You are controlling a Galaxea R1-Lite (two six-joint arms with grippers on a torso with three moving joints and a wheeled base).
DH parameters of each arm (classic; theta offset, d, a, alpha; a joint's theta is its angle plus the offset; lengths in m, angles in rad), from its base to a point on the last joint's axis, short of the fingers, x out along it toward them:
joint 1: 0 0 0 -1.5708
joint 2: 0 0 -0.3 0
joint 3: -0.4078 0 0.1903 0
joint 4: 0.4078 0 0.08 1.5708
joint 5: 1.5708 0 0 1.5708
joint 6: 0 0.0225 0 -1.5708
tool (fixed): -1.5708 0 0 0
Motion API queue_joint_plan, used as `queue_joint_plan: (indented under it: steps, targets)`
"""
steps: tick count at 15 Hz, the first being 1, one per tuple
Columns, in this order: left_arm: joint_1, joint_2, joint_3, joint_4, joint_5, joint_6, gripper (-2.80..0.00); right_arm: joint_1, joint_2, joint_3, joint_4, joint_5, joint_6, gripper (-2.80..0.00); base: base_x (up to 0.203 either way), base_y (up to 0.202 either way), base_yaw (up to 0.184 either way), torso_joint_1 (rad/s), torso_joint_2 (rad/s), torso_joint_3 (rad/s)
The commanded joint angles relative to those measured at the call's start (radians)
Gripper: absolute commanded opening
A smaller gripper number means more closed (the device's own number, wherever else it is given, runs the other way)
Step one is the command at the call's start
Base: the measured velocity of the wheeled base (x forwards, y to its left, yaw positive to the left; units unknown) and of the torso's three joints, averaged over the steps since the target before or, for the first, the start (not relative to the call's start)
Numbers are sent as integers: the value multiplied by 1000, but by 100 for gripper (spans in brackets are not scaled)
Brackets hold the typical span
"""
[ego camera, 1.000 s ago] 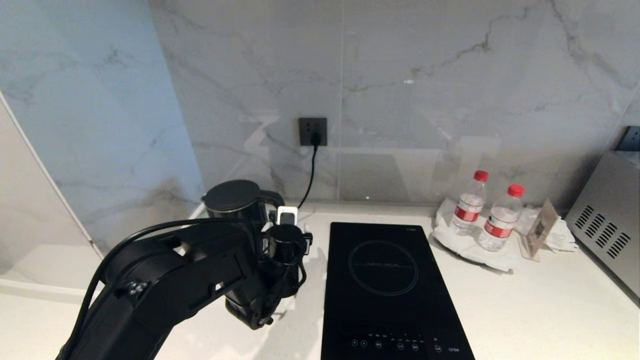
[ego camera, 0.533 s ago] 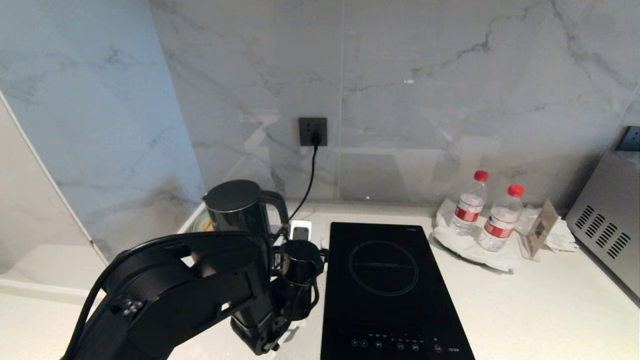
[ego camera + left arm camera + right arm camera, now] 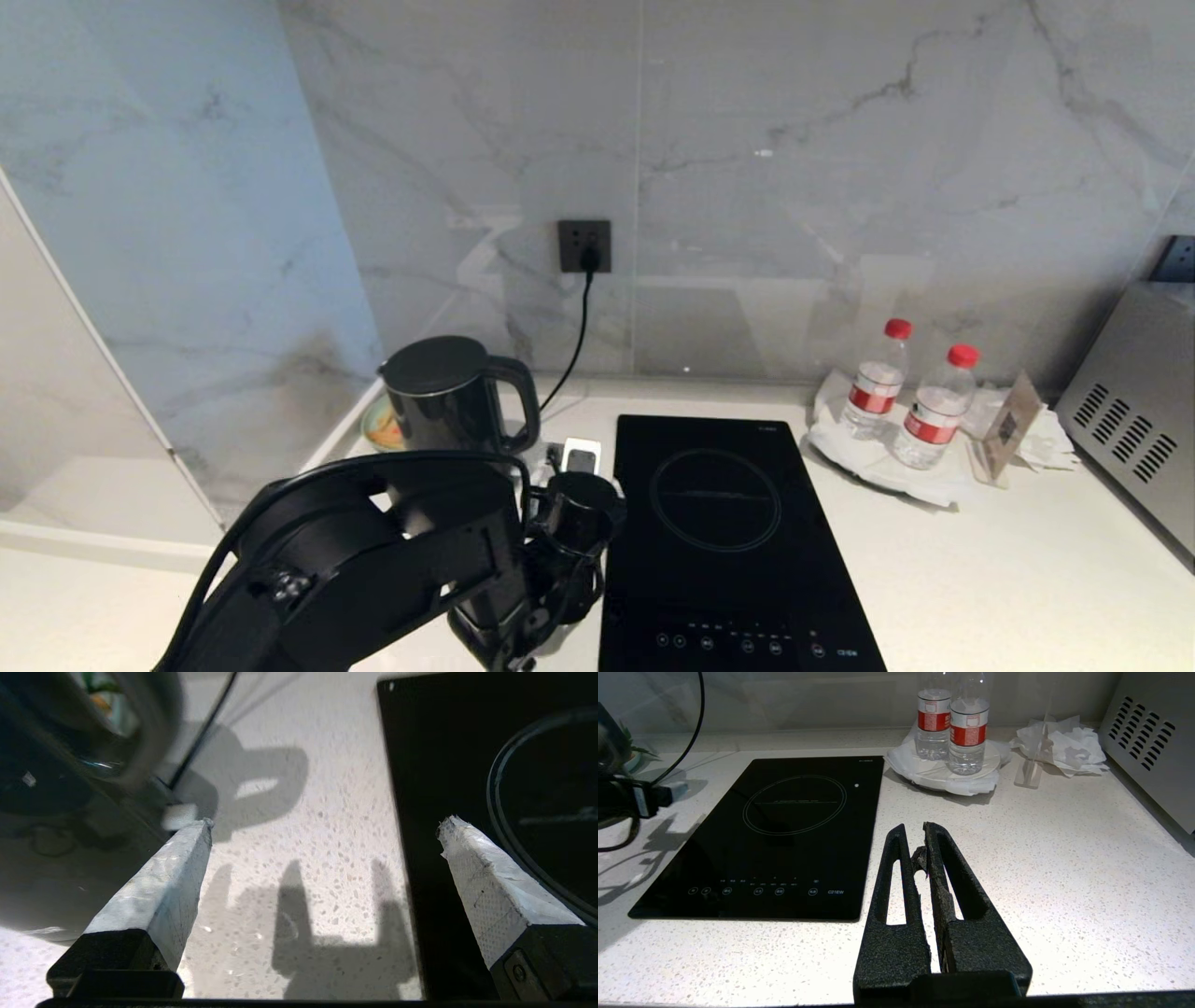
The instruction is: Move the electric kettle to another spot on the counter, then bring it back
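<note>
The electric kettle point(image 3: 446, 397), glossy black with a flat lid and a loop handle facing right, stands at the back left of the pale speckled counter point(image 3: 980, 560). My left gripper point(image 3: 579, 462) hovers just in front and to the right of the handle, between the kettle and the hob. It is open and empty in the left wrist view, its padded fingers point(image 3: 187, 858) set wide apart over bare counter point(image 3: 303, 835), with the kettle point(image 3: 42, 765) blurred beside one finger. My right gripper point(image 3: 915, 833) is shut and empty, low over the counter right of the hob.
A black glass induction hob point(image 3: 719, 523) lies mid-counter. A black cord point(image 3: 579, 327) runs from the wall outlet point(image 3: 584, 245) down behind the kettle. Two water bottles point(image 3: 901, 392) stand on a white plate at the back right, beside a steel appliance point(image 3: 1130, 420).
My left arm has drawn back from the kettle's handle, toward the front and right. The kettle has stayed where it stands.
</note>
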Motion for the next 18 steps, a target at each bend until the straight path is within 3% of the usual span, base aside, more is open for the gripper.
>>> queue_joint_plan:
  steps: [1, 6, 9, 11, 18]
  targets:
    - [0, 37, -67, 71, 3, -1, 0, 0, 0, 0, 0, 0, -1, -280, 0, 0, 0, 0, 0, 0]
    - [2, 40, -189, 270, -15, -2, 0, 0, 0, 0, 0, 0, 1, -280, 0, 0, 0, 0, 0, 0]
    - [-9, 11, -109, 237, -10, -4, 0, 0, 0, 0, 0, 0, 1, -280, 0, 0, 0, 0, 0, 0]
    - [-40, -1, -67, 122, 0, 11, 0, 0, 0, 0, 0, 0, 1, -280, 0, 0, 0, 0, 0, 0]
    - [-74, -62, -13, 158, 0, 25, 0, 0, 0, 0, 0, 0, 1, -280, 0, 0, 0, 2, 3, -116]
